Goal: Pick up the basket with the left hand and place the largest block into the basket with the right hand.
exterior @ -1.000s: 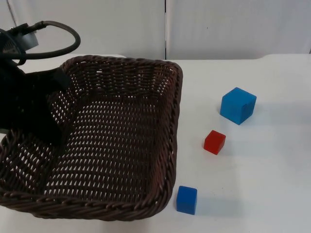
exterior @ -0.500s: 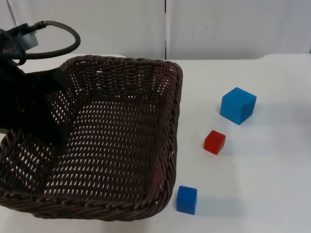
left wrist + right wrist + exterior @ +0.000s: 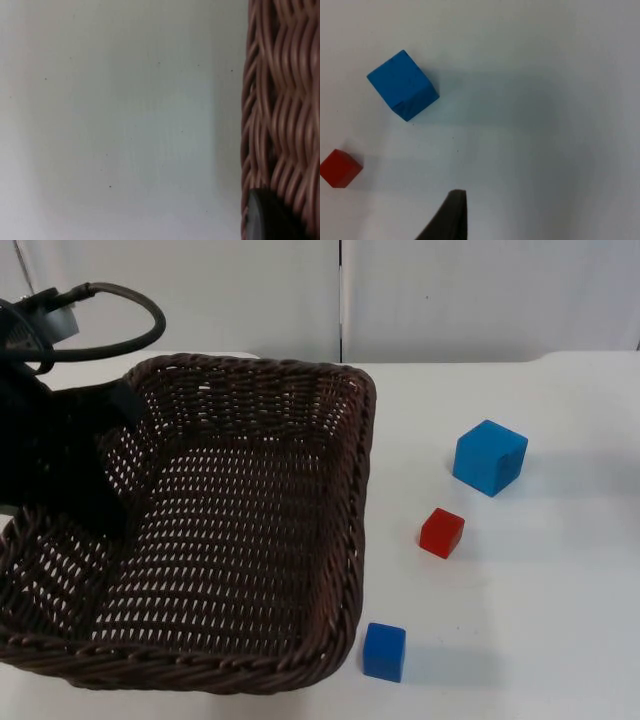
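Near edge of the desk: you see a small blue block [image 3: 384,651] just beside the basket's near right corner.
Basket [image 3: 240,540]: stiff wicker, likely light; it fills the left half of the desk. The left gripper [image 3: 70,475] is at its left rim; you cannot tell how its jaws stand.
Red block [image 3: 441,532]: small, mid-desk, right of the basket.
Largest block [image 3: 489,457]: blue, farther right, apart from the others; probably rigid and light, so take it across two flat faces.
Right gripper [image 3: 451,217]: it hovers above the bare desk near that block; jaw state unclear.
Surface: white desk [image 3: 560,570], smooth.
Far edge: grey partition wall [image 3: 480,295].
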Controlling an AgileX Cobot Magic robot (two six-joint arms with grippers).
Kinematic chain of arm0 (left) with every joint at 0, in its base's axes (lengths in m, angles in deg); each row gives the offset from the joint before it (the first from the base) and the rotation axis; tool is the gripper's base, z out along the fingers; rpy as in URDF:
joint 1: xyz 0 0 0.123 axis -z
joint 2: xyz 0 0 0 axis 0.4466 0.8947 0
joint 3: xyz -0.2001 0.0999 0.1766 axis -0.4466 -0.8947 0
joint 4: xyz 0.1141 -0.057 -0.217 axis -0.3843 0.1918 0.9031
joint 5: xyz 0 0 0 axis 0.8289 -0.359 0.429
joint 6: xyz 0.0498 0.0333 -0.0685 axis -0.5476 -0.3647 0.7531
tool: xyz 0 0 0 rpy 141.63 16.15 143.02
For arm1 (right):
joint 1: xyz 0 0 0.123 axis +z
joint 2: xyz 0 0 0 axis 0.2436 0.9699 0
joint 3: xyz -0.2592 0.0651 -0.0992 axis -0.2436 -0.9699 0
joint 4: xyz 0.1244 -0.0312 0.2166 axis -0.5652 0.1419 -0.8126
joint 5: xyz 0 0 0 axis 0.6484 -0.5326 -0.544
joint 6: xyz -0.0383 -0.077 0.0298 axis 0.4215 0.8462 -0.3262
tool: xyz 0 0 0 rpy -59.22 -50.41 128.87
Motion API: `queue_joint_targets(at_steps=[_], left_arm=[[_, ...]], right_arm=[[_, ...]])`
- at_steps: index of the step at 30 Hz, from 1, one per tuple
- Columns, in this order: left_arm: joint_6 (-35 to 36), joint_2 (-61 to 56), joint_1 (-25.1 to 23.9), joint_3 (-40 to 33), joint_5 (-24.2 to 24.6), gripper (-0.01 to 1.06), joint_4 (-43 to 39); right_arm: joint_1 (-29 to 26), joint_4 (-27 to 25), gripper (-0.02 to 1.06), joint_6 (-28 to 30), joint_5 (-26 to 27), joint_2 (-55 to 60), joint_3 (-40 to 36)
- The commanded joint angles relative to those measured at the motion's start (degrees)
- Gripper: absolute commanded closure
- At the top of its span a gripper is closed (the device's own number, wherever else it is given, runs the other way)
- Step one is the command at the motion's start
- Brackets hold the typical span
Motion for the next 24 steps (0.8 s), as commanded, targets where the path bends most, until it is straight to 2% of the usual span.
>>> queue_joint_targets(at_steps=[1, 4, 7, 10, 12, 17, 24], left_arm=[[0.34, -0.86, 0.05, -0.08, 0.61, 1.05, 2.15], [0.34, -0.86, 0.05, -0.08, 0.61, 1.05, 2.15], [0.34, -0.86, 0.05, -0.08, 0.61, 1.05, 2.15], [0.34, -0.86, 0.05, -0.08, 0.61, 1.05, 2.15], [0.34, -0.86, 0.05, -0.08, 0.61, 1.05, 2.15], [0.34, -0.86, 0.05, -0.08, 0.26, 1.05, 1.93], [0.34, -0.86, 0.05, -0.08, 0.26, 1.05, 1.93]], right_arm=[[0.02, -0.35, -0.01, 0.72, 0.76, 2.96, 2.21], [0.02, -0.71, -0.01, 1.44, -0.35, 6.06, 4.71], [0.02, -3.48, -0.01, 4.64, -1.76, 8.79, 6.96], [0.45, -8.84, -0.01, 10.18, -3.62, 12.88, 10.49], [1.0, -8.95, -0.01, 11.56, -3.99, 14.12, 11.7], [6.18, -8.84, -0.01, 18.68, -4.32, 21.38, 16.85], [11.31, -8.84, -0.01, 24.56, -3.69, 29.96, 23.32]])
